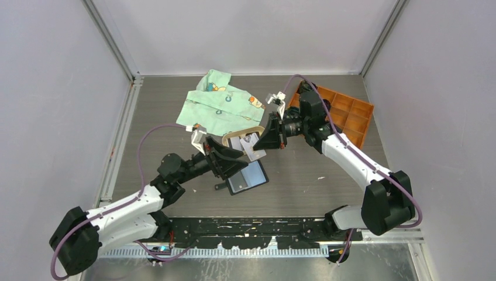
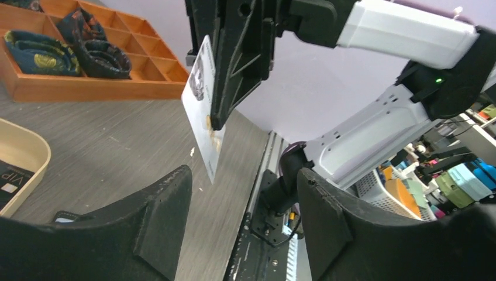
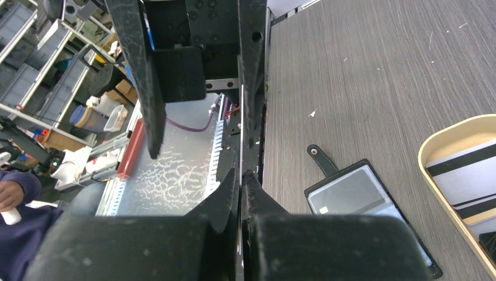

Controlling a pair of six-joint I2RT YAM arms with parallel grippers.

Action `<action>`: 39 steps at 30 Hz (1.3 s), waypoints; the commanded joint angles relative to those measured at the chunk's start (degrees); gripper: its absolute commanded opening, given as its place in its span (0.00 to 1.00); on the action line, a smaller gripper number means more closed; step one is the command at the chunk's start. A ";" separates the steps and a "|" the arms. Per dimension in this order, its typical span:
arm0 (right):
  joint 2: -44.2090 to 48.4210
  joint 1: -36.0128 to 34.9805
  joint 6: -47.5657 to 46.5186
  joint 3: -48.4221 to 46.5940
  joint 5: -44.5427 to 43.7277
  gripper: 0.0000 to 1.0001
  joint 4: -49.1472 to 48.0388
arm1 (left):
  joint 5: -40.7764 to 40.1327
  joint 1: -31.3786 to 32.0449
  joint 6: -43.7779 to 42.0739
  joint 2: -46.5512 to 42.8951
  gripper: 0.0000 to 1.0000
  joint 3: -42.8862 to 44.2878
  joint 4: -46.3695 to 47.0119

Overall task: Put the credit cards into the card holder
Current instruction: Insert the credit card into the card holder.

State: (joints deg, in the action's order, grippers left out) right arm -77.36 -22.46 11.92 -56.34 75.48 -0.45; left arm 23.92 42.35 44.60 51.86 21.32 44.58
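Observation:
My right gripper point(image 1: 264, 140) is shut on a whitish-grey credit card point(image 1: 255, 153) and holds it on edge above the table. The card shows flat in the left wrist view point(image 2: 202, 105) and edge-on between the closed right jaws point(image 3: 241, 174). My left gripper point(image 1: 241, 159) is open and empty point(image 2: 244, 175), its fingers just short of the card, not touching it. The black card holder point(image 1: 248, 177) lies open on the table below, snap tab point(image 3: 321, 161) out. A card shows under its pocket point(image 3: 357, 199). More cards point(image 3: 468, 175) lie in the tan tray point(image 3: 430, 146).
An orange compartment box point(image 1: 351, 114) with rolled items point(image 2: 41, 52) stands at the back right. A green printed garment point(image 1: 219, 102) lies at the back centre. The tan tray point(image 2: 26, 153) holds a black card point(image 2: 9, 175).

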 commanded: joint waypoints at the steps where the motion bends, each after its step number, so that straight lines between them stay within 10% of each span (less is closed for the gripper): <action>1: 2.22 -1.05 -5.26 -0.57 2.12 0.04 2.04 | -5.97 2.84 -5.75 3.89 0.64 2.44 6.40; 13: 2.15 -2.04 -8.36 -0.79 2.22 0.06 4.97 | -5.17 4.50 -5.81 10.69 0.35 4.76 8.86; 18: 2.07 -2.15 -8.89 -0.78 2.09 0.08 5.33 | -4.17 4.51 -6.72 11.31 0.01 5.64 7.31; 23: 2.45 -2.11 -13.39 -1.28 1.47 0.34 9.48 | -4.32 4.50 -10.00 8.32 0.00 5.76 -0.58; 29: 3.97 -0.98 -41.49 -3.70 1.09 0.68 31.44 | 0.24 4.50 -19.65 2.02 0.00 6.59 -16.88; 39: 2.92 -1.78 -47.28 -0.27 0.49 0.67 31.52 | 11.60 4.50 -27.02 4.43 0.00 11.29 -27.90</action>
State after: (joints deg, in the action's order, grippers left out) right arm -75.26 -23.66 -31.66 -56.42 75.72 30.83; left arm 30.70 46.57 21.91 54.92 29.19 20.14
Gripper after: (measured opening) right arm 0.680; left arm 0.009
